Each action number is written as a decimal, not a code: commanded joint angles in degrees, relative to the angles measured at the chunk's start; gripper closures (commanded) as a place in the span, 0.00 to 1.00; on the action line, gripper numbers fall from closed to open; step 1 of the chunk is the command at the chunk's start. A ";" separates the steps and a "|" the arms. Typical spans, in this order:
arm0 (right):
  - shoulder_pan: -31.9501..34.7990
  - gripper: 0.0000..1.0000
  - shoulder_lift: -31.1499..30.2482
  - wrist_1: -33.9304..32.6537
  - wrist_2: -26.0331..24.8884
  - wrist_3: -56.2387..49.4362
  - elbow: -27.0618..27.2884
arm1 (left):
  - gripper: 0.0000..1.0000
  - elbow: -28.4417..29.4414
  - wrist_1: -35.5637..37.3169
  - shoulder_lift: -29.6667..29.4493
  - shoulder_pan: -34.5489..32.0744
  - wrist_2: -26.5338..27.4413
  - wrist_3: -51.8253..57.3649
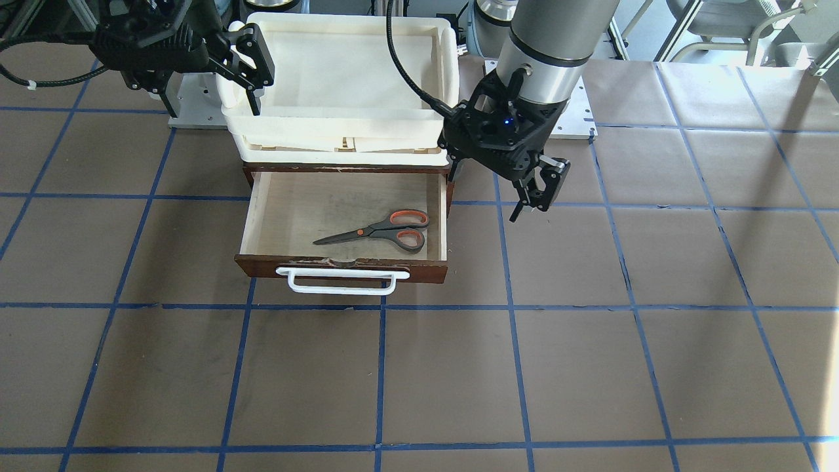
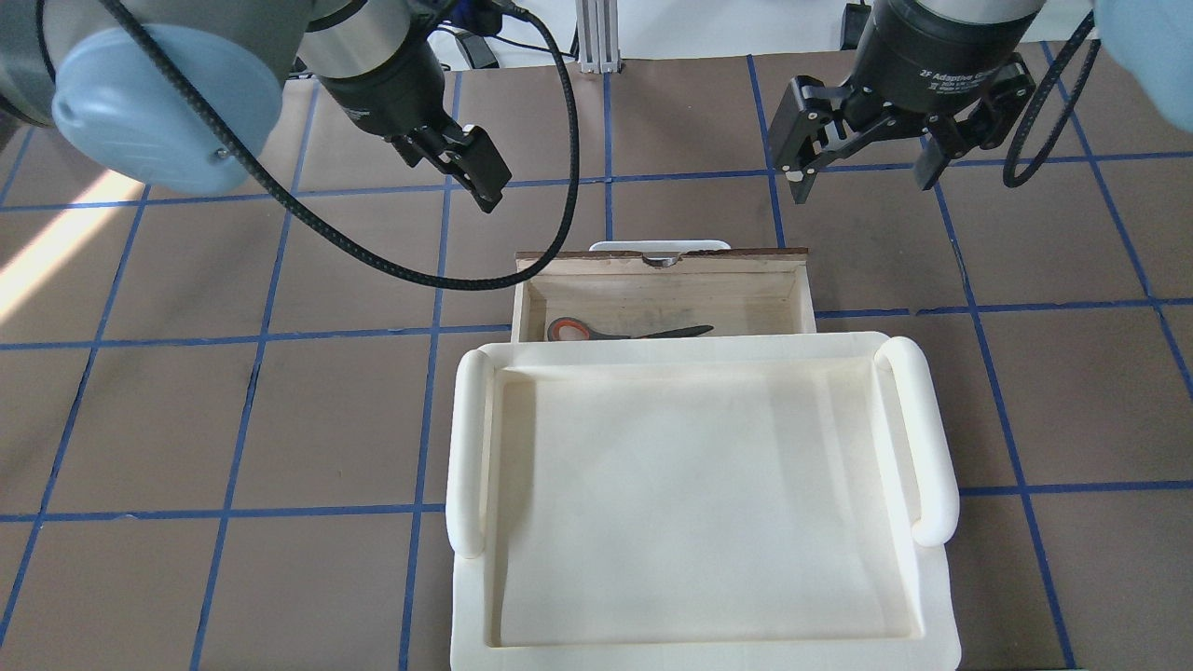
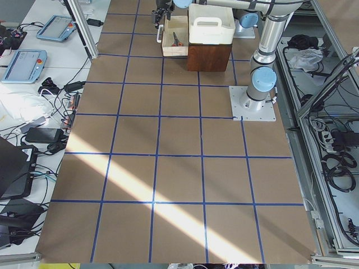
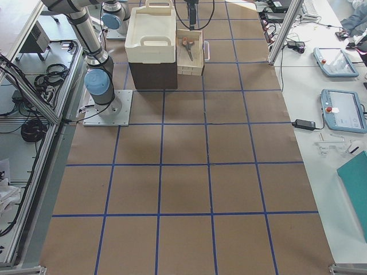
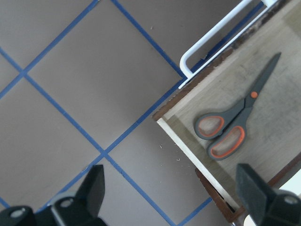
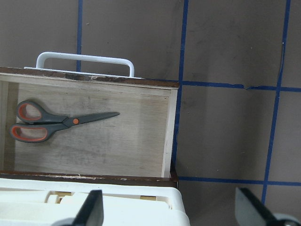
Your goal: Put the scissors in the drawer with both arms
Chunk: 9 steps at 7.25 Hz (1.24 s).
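Observation:
The scissors (image 1: 380, 233) lie flat inside the open drawer (image 1: 262, 265), handles toward the robot's left. They also show in the overhead view (image 2: 634, 331), the left wrist view (image 5: 230, 127) and the right wrist view (image 6: 51, 125). The drawer has a white bar handle (image 1: 341, 285). My left gripper (image 1: 539, 191) is open and empty, hanging above the table just beside the drawer's left side; the left wrist view shows its gripper (image 5: 174, 188) wide open. My right gripper (image 2: 862, 172) is open and empty, up above the table off the drawer's front right corner.
A cream-white plastic tray (image 2: 471, 447) sits on top of the brown cabinet, above the drawer. The table is brown with blue tape lines. The arms' base plate (image 1: 577, 124) lies behind the cabinet.

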 commanded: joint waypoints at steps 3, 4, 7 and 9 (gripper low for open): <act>0.06 0.00 0.08 0.01 0.15 0.20 0.00 | 0.00 -0.41 -6.07 3.73 5.44 0.75 -27.11; 0.06 0.00 0.00 0.01 0.15 0.20 0.00 | 0.00 -0.59 -6.51 4.34 5.71 0.75 -28.69; 0.15 0.00 0.00 0.01 0.15 0.20 0.00 | 0.00 -1.38 -6.69 4.44 5.89 5.45 -29.23; 0.15 0.00 0.00 0.01 0.15 0.20 0.00 | 0.00 -4.43 -6.17 4.70 8.25 7.86 -27.92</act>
